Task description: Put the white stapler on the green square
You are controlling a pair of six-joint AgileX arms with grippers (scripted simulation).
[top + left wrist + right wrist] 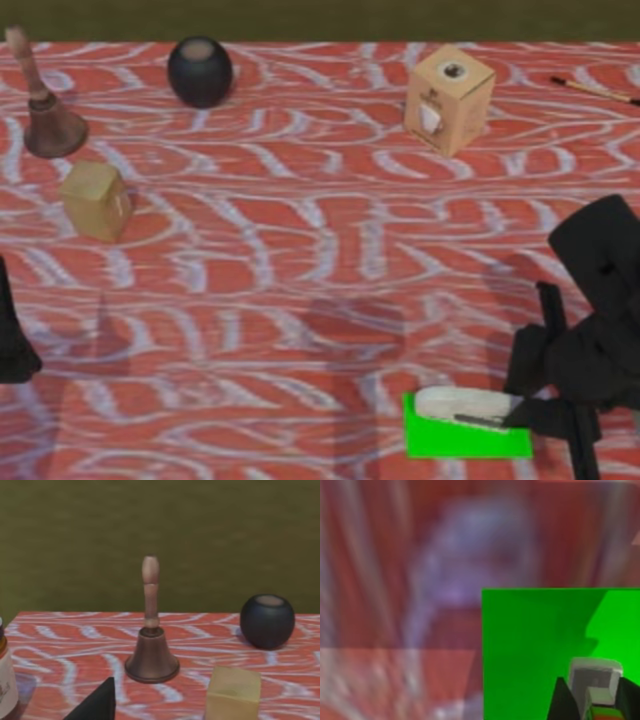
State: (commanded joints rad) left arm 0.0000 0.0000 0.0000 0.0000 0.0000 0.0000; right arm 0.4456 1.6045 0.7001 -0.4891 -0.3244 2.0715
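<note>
The white stapler (462,404) lies lengthwise over the far edge of the green square (450,440), near the table's front right. My right gripper (522,412) is shut on the stapler's right end. In the right wrist view the stapler's grey-white end (596,679) sits between the two black fingers (562,702), with the green square (530,650) below it and a shadow across the green. I cannot tell whether the stapler touches the patch. My left gripper (12,335) is parked at the table's left edge, open and holding nothing; one of its fingertips (100,705) shows in the left wrist view.
A brown hand bell (45,110) stands at the back left, with a black round pot (200,72) to its right and a yellow block (95,200) in front of it. Farther right are a cardboard box (448,98) and a thin stick (595,90).
</note>
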